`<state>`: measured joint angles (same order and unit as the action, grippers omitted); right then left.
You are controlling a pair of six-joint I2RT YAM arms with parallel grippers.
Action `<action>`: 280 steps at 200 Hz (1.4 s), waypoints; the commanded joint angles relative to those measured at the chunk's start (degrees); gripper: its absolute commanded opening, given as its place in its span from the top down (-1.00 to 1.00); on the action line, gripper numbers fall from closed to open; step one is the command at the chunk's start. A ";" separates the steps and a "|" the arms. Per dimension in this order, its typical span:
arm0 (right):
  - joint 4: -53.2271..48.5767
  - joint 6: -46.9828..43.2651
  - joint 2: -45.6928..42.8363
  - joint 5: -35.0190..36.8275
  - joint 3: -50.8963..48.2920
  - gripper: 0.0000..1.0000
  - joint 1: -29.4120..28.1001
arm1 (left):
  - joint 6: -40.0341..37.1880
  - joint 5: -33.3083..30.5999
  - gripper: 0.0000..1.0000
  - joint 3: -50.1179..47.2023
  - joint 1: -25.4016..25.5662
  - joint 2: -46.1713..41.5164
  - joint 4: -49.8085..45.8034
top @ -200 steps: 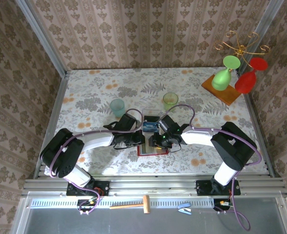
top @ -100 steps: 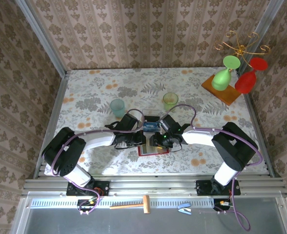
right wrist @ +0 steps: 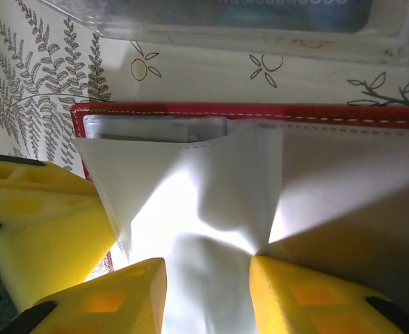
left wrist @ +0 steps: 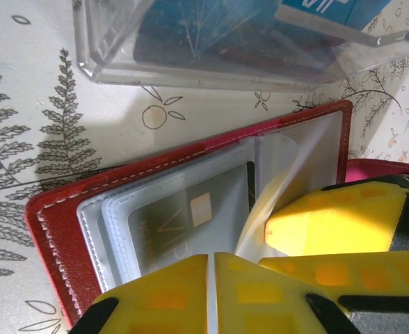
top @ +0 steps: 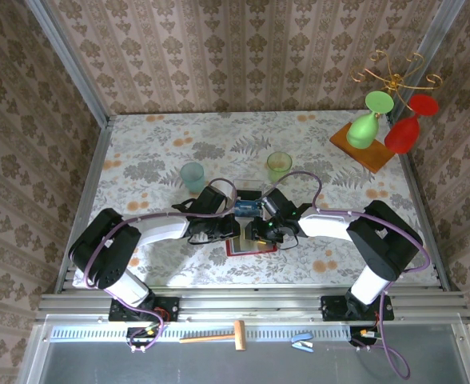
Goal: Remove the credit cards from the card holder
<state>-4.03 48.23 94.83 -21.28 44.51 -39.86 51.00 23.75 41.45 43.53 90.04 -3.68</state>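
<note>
card holder point(left wrist: 51, 233): open, card point(left wrist: 190, 223) in clear sleeve point(left wrist: 114, 229) | left fingers point(left wrist: 163, 299): nearly together | clear box point(left wrist: 121, 66): just beside

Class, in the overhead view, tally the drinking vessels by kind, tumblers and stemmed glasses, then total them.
Tumblers: 2, pale teal translucent tumbler and green translucent tumbler.
Stemmed glasses: 2, green inverted stemmed glass and red inverted stemmed glass.
Total: 4

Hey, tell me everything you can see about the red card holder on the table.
The card holder is a red bifold with white edge stitching, lying open on the floral table, just nearer the arms than the clear plastic box. Its frosted plastic sleeves fan upward; one holds a chip card. The left gripper pinches a sleeve in shut jaws, and the right gripper is open around a sleeve.
</note>
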 commanded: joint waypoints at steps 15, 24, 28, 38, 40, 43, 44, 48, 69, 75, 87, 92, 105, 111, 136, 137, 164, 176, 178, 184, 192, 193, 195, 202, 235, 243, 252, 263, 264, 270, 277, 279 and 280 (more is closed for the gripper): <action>-1.06 0.53 -0.71 0.54 -1.27 0.21 0.48 | -0.04 -0.08 0.74 1.62 0.63 0.59 -1.29; -1.05 0.55 -0.78 0.49 -1.26 0.21 0.57 | 0.04 -0.10 0.74 1.67 0.73 0.35 -1.09; -1.01 0.55 -0.77 0.52 -1.31 0.21 0.61 | 0.04 -0.18 0.74 1.58 0.72 0.24 -1.06; -1.04 0.55 -0.87 0.54 -1.28 0.21 0.57 | 0.20 -0.36 0.74 1.60 0.75 -0.24 -1.11; -1.06 0.55 -0.87 0.54 -1.27 0.21 0.57 | 0.16 -0.37 0.74 1.61 0.72 -0.31 -1.07; -1.03 0.55 -0.90 0.54 -1.27 0.21 0.57 | 0.19 -0.37 0.74 1.55 0.72 -0.49 -1.11; -1.05 0.55 -0.89 0.54 -1.31 0.21 0.57 | 0.22 -0.41 0.74 1.54 0.74 -0.53 -1.13; -1.04 0.60 -0.87 0.54 -1.28 0.21 0.57 | 0.24 -0.51 0.74 1.52 0.71 -0.70 -1.20; -1.03 0.50 -0.87 0.52 -1.27 0.21 0.58 | 0.38 -0.72 0.75 1.18 0.76 -1.48 -1.20; -1.02 0.50 -0.87 0.43 -1.27 0.21 0.65 | 0.49 -0.72 0.75 1.02 0.74 -1.57 -1.07; -1.01 0.53 -0.87 0.44 -1.27 0.21 0.66 | 0.59 -0.72 0.75 0.74 0.70 -1.86 -0.80; -1.14 0.51 -0.83 0.41 -1.27 0.21 0.74 | 0.67 -0.72 0.76 0.64 0.69 -1.88 -0.67; -1.14 0.46 -0.87 0.45 -1.27 0.21 0.67 | 0.97 -0.72 0.75 0.34 0.76 -2.19 -0.54; -1.22 0.46 -0.92 0.45 -1.29 0.21 0.66 | 1.07 -0.80 0.75 0.17 0.76 -2.43 -0.53; -1.19 0.45 -0.87 0.42 -1.27 0.21 0.76 | 1.28 -0.94 0.75 -0.31 0.70 -2.95 -0.34; -1.17 0.46 -0.87 0.43 -1.27 0.21 0.75 | 1.29 -0.92 0.75 -0.32 0.69 -2.94 -0.31; -1.32 0.46 -0.87 0.43 -1.19 0.21 0.75 | 1.36 -0.90 0.73 -0.63 0.71 -3.14 -0.18; -1.33 0.46 -0.87 0.45 -1.23 0.21 0.75 | 1.38 -0.63 0.73 -0.60 0.72 -2.91 0.19; -1.33 0.44 -0.87 0.38 -1.19 0.21 0.79 | 1.38 -0.57 0.73 -0.63 0.71 -2.87 0.28; -1.39 0.42 -0.87 0.45 -1.19 0.21 0.75 | 1.42 -0.31 0.72 -0.67 0.77 -2.70 0.55; -1.37 0.46 -0.87 0.45 -1.18 0.21 0.80 | 1.58 -0.07 0.70 -0.68 0.77 -2.36 0.86; -1.39 0.46 -0.87 0.45 -1.18 0.21 0.82 | 1.57 -0.04 0.70 -0.72 0.82 -2.34 0.86; -1.37 0.44 -0.87 0.45 -1.18 0.21 0.78 | 1.56 -0.02 0.70 -0.70 0.82 -2.26 0.87; -1.41 0.46 -0.87 0.45 -1.18 0.21 0.79 | 1.63 0.16 0.70 -0.67 0.77 -1.91 1.15; -1.42 0.46 -0.75 0.45 -1.18 0.21 0.83 | 2.51 1.49 0.69 -1.50 0.81 -0.97 3.94; -1.42 0.46 -0.73 0.45 -1.26 0.22 0.83 | 2.62 1.72 0.69 -1.55 0.85 -0.58 4.12; -1.40 0.46 -0.71 0.45 -1.18 0.21 0.84 | 2.68 1.89 0.69 -1.55 0.90 -0.17 4.34; -1.41 0.46 -0.72 0.43 -1.23 0.21 0.84 | 2.69 2.07 0.69 -1.72 0.89 0.20 4.71; -1.41 0.46 -0.75 0.44 -1.20 0.21 0.84 | 2.69 2.13 0.69 -1.76 0.87 0.21 4.72; -1.37 0.41 -0.71 0.45 -1.22 0.21 0.83 | 2.76 2.18 0.69 -1.88 1.01 0.52 5.00; -1.39 0.45 -0.71 0.45 -1.28 0.21 0.83 | 2.92 2.22 0.69 -1.98 1.03 0.72 5.25; -1.41 0.46 -0.70 0.45 -1.21 0.21 0.83 | 2.95 2.26 0.69 -1.99 0.97 0.74 5.33; -1.41 0.46 -0.74 0.45 -1.19 0.21 0.83 | 2.96 2.31 0.69 -1.99 1.00 0.79 5.38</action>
<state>-4.03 48.23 94.83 -21.47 44.49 -39.57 52.95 24.69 40.45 43.97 89.54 0.10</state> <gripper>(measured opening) 0.393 0.156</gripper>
